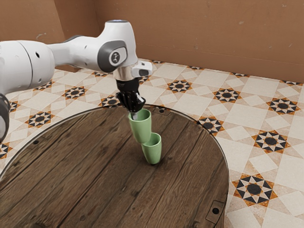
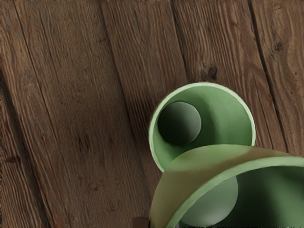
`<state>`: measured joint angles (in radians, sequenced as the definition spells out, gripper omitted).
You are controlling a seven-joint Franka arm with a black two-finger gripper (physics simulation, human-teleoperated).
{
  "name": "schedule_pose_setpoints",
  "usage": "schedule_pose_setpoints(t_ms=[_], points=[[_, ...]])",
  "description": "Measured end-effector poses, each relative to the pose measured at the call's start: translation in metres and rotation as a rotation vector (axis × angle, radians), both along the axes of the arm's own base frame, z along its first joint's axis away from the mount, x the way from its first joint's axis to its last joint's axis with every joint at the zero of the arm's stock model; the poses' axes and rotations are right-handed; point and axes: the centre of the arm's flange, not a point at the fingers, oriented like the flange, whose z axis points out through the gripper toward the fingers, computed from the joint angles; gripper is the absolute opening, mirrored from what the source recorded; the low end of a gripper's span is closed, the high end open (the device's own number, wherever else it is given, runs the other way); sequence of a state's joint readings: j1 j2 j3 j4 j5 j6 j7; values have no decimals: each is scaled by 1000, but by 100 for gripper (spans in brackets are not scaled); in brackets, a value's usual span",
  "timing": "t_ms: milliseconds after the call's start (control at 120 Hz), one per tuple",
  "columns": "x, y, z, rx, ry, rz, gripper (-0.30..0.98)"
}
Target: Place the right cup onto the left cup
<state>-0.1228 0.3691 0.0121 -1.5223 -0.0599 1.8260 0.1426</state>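
Here's the round plank table (image 1: 95,166), brown and grainy, dark studs dotted near its edge! Star-patterned floor tiles (image 1: 254,189) spread below and around the table, and beyond it rises a plain brown wall (image 1: 213,33)!

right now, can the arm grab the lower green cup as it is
Probably not: the pincer is taken up by the raised cup, which also covers part of the mouth of the lower cup in the wrist view. It would likely have to let go of that one first.
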Motion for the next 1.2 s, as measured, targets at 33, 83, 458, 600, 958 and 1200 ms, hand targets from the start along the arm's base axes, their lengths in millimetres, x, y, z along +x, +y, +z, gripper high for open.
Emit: schedule_pose_setpoints(t_ms=[33,83,458,600,958,1200], points=[[4,1,-3,-1,1,0,-10],[10,1,-6,-2,0,-3,-10],[22,-7,-19,-8,-8,-29,-10],[24,-10,-20,-10,-20,-37,-10],[15,-18,-12,-37,-45,-41,37],[-44,-6,86,25,-147,-90,58]])
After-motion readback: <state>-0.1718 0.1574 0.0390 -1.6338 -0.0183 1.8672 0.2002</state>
